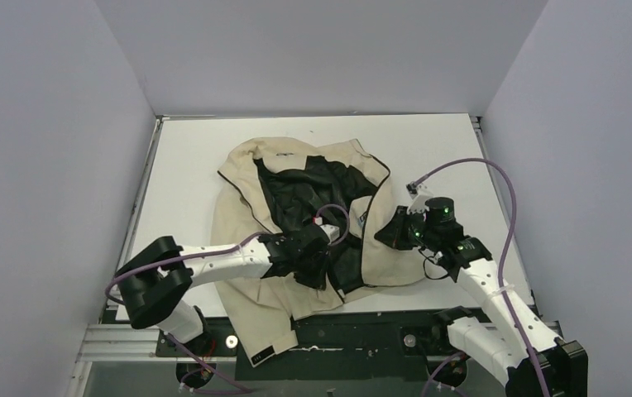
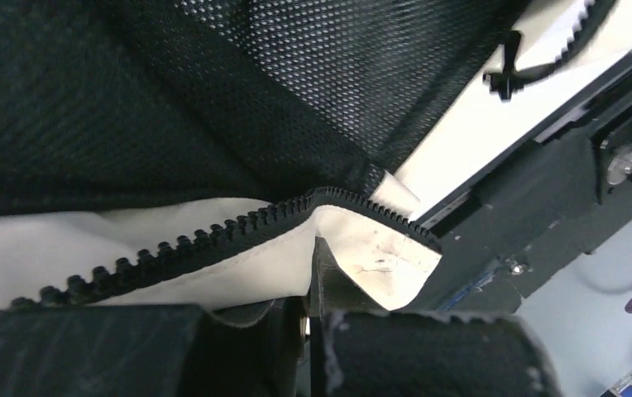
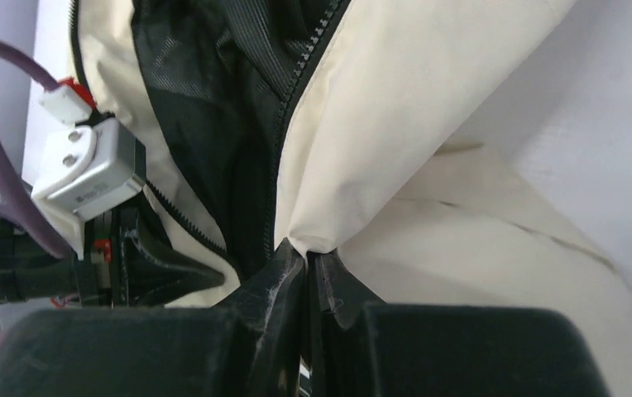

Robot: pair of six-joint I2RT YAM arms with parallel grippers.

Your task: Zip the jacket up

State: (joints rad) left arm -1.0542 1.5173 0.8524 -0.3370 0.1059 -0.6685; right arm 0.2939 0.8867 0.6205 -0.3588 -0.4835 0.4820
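Mid-frame on the worktop, the soft, floppy jacket is lying open; left hand and right hand are each pinching a front edge by the zipper teeth, likely the firmest hold.

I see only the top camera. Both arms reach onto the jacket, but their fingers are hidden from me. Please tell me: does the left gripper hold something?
Observer: Yes. The left gripper is shut on the beige edge of the jacket, just below the zipper teeth.
Operator: And the right one?
Observer: The right gripper is shut on a beige fold, beside the other row of teeth, partway up.
Operator: Are the two rows joined there?
Observer: No. In the right wrist view the black lining lies open between them.
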